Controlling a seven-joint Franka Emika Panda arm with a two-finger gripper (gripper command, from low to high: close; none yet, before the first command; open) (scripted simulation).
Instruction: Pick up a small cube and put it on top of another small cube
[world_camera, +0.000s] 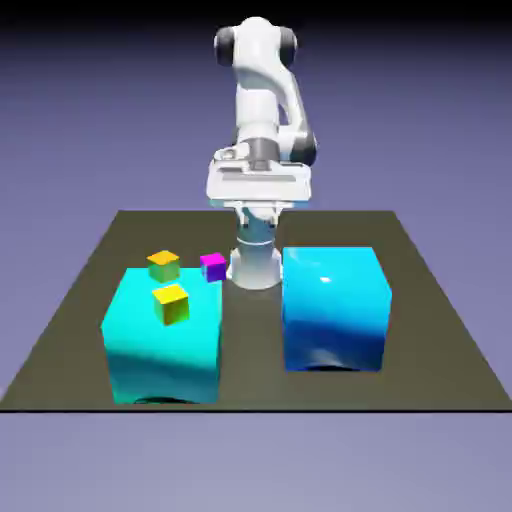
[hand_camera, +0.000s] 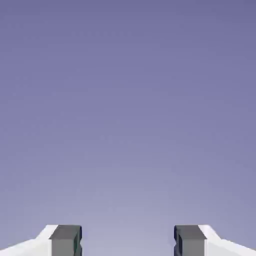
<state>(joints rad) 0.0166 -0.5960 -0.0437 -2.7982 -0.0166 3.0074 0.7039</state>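
The small cube does not show in the hand view. My gripper (hand_camera: 127, 243) is open: the two grey fingertips (hand_camera: 65, 240) stand well apart, with only the blue-violet backdrop between and beyond them. In the exterior view my hand (world_camera: 260, 184) hangs high above the table's far side, over the robot's base, well clear of every block. A little yellow cube (world_camera: 171, 304) rests on top of the big cyan block (world_camera: 160, 350).
A little cube with an orange-yellow top and green sides (world_camera: 163, 265) sits at the cyan block's far edge. A little magenta cube (world_camera: 213, 266) lies beside it near the robot's base. A big blue block (world_camera: 335, 310) stands on the dark table (world_camera: 440, 340) at the exterior view's right.
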